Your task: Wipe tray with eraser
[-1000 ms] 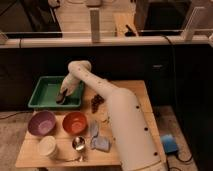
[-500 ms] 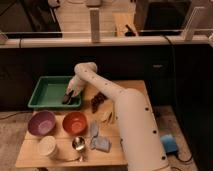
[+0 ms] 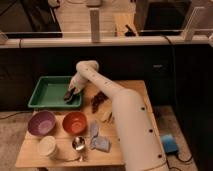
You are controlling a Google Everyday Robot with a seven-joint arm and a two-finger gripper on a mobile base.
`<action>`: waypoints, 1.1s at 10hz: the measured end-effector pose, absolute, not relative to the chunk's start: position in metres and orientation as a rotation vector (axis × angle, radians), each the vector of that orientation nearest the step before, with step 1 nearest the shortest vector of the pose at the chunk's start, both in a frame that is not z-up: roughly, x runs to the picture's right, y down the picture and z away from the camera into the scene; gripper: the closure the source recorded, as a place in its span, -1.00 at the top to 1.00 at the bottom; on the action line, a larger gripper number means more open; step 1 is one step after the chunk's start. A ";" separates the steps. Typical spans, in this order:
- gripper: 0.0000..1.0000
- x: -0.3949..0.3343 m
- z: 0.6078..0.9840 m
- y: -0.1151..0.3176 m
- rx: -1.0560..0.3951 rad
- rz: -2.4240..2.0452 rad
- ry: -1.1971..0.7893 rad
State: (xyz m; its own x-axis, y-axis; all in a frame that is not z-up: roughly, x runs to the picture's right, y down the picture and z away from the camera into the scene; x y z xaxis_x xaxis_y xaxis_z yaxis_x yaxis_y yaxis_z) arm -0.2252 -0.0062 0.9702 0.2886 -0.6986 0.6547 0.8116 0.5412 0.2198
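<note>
Keeping the tool [image 3: 70, 93] low inside the tray [image 3: 46, 93], at the right part of its floor as viewed, close to the front wall. Touching there the eraser [image 3: 67, 97], a small dark block just under the tip. Impossible to tell how wide the tool stands, but it is closed on the eraser and not only pressing on it.

Compared with one second ago: shifted a little to the right along the tray floor, then slightly further to the right, with the elbow of the arm [image 3: 102, 85] swung to the right. Judged as short wiping strokes, so wiping already in progress, but only over this right part. Probably not yet reaching the left side of the floor. Next, likely needing longer strokes toward the far wall, with steady downward pressure and care not to catch the rim.

Elsewhere on the counter [image 3: 135, 92]: purple bowl [image 3: 41, 122], orange bowl [image 3: 75, 122], reddish-brown cluster [image 3: 98, 100] beside the tray, grey-blue cloth [image 3: 99, 142], all apart from the tool.
</note>
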 end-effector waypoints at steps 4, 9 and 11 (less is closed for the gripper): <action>-0.62 -0.256 0.968 -0.022 -0.129 -1.046 -0.803; -0.62 -0.303 0.952 -0.019 -0.090 -1.138 -0.873; -0.62 -0.310 0.946 -0.012 -0.089 -1.160 -0.896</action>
State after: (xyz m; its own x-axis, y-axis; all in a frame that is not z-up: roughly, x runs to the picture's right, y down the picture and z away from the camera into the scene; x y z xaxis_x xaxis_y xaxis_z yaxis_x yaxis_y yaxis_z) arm -0.3099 -0.0117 0.9460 0.1056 -0.7525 0.6501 0.8187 0.4369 0.3727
